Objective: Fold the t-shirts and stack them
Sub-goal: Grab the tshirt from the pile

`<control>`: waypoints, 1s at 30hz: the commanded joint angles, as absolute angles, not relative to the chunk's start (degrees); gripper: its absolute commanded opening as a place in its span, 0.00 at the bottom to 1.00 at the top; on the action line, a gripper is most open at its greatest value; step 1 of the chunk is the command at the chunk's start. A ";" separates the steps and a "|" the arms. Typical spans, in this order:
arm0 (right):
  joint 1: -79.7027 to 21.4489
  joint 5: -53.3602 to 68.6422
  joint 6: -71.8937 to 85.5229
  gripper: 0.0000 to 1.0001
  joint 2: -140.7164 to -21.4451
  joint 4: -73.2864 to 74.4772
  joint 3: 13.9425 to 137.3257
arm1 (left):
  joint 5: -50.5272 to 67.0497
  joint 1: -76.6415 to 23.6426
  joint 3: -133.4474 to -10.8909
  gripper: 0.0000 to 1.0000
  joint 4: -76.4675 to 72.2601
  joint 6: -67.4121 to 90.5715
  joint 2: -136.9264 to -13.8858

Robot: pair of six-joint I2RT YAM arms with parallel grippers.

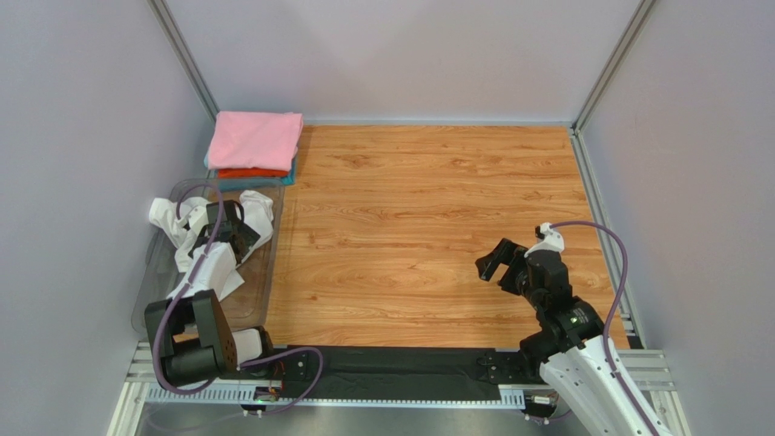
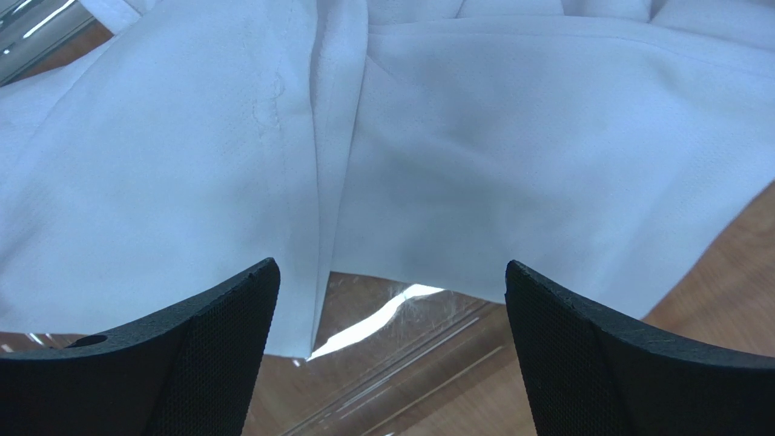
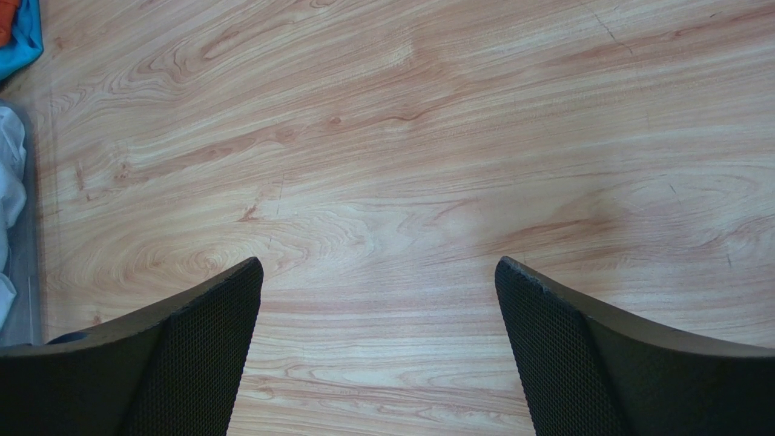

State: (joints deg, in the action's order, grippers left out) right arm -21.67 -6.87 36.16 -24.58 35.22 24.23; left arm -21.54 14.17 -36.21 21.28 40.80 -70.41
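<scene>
Just beneath the wide-spread left tool (image 2: pixel 391 272), crumpled white t-shirt (image 2: pixel 473 154)

Item: left arm (image 1: pixel 202 289), extended toward 12 o'clock from its base; left tool (image 1: pixel 229 227) angled downward, jaws held wide apart.
Item: right arm (image 1: pixel 568 322), reached toward 11 o'clock; right tool (image 1: pixel 492 257) angled downward, jaws spread wide, unloaded.

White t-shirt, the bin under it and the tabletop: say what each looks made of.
White t-shirt: soft matte cloth, judging by fine weave, stitched seam and folds. Bin: clear glossy plastic, probably; wood shows through and glare streaks it. Tabletop: wood-grain surface, smooth, perhaps laminate rather than solid wood.
</scene>
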 commanded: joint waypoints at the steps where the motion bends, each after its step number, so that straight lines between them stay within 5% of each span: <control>1: -21.62 -6.42 35.77 1.00 -24.87 33.31 24.17 | -21.01 15.12 -38.49 1.00 15.48 39.90 -75.30; 6: -21.71 -6.33 36.30 1.00 -24.87 33.66 24.08 | -17.58 18.28 -41.57 0.93 18.11 39.64 -80.68; 8: -21.53 -6.33 36.30 1.00 -24.96 33.66 24.08 | -17.23 18.54 -42.19 0.79 18.46 39.38 -81.65; 9: -21.53 -6.85 36.47 1.00 -24.96 33.84 24.08 | -16.88 18.81 -42.19 0.58 18.63 39.64 -81.91; 12: -21.62 -6.24 36.65 1.00 -25.05 33.93 24.08 | -16.18 19.69 -41.84 0.30 18.63 40.16 -82.09; 14: -21.62 -6.33 36.91 1.00 -24.96 34.10 24.17 | -16.00 20.21 -41.75 0.25 18.63 40.17 -82.18; 17: -21.62 -6.50 37.09 1.00 -24.79 34.28 24.00 | -13.72 20.30 -41.31 0.00 17.14 38.94 -81.65; 23: -21.62 -6.15 37.00 1.00 -24.70 34.19 24.08 | -5.02 20.21 -38.50 0.00 11.61 36.48 -77.88; 30: -21.62 -4.84 36.65 1.00 -24.52 33.93 23.99 | 7.79 20.13 -27.35 0.00 -5.33 37.79 -59.81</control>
State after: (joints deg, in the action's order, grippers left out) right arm -21.67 -5.78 36.62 -24.80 35.29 24.23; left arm -0.78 19.92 -30.02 6.55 37.56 -67.29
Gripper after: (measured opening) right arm 0.998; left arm 0.014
